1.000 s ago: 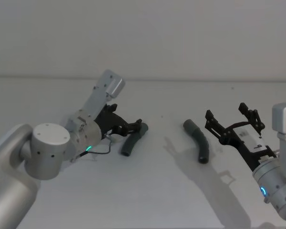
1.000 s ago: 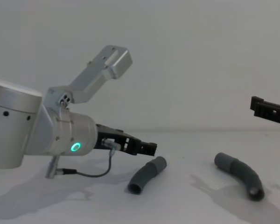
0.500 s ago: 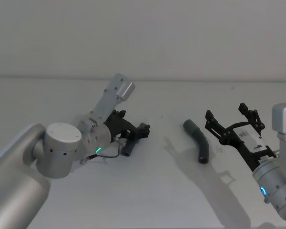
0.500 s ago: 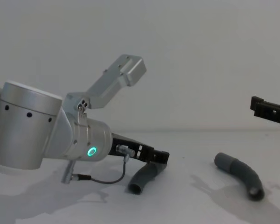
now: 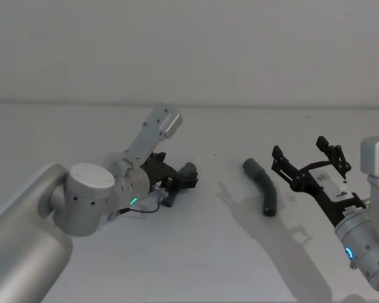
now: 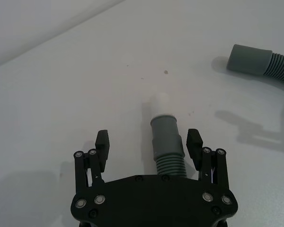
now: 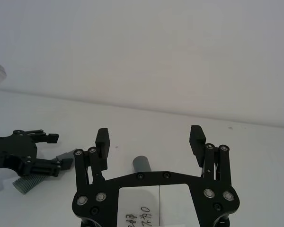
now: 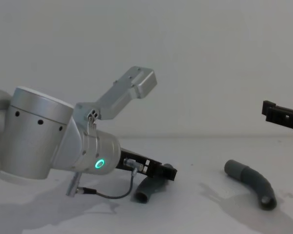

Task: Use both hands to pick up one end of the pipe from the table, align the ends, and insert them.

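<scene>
We place everything by the left pipe piece (image 6: 168, 144). The table (image 5: 196, 265), white and plain, lies under it, and the piece rests flat on that surface.

The left arm (image 5: 88, 202), thick and silver with a green ring light (image 8: 100, 164), reaches in from the left of the left pipe piece and ends right at it.

The right gripper (image 5: 300, 148) hangs well off to the right of the left pipe piece, raised above the table. Its two black fingers are spread wide with nothing between them.

The left gripper (image 6: 148, 138) sits low over the left pipe piece itself. Its fingers (image 6: 102, 142) are parted and stand one on each side of the ribbed tube. We see a gap on both sides, wider on one than the other, so nothing is clamped.

The right pipe piece (image 5: 266, 189) lies on the table to the right of the left pipe piece, well apart from it, between it and the right gripper.

The collar (image 6: 164, 124) of the left pipe piece pokes out past the left fingertips, away from the wrist. The right piece's collar (image 5: 249, 166) is its end nearer the left pipe piece, and its dark open end lies farther off.
</scene>
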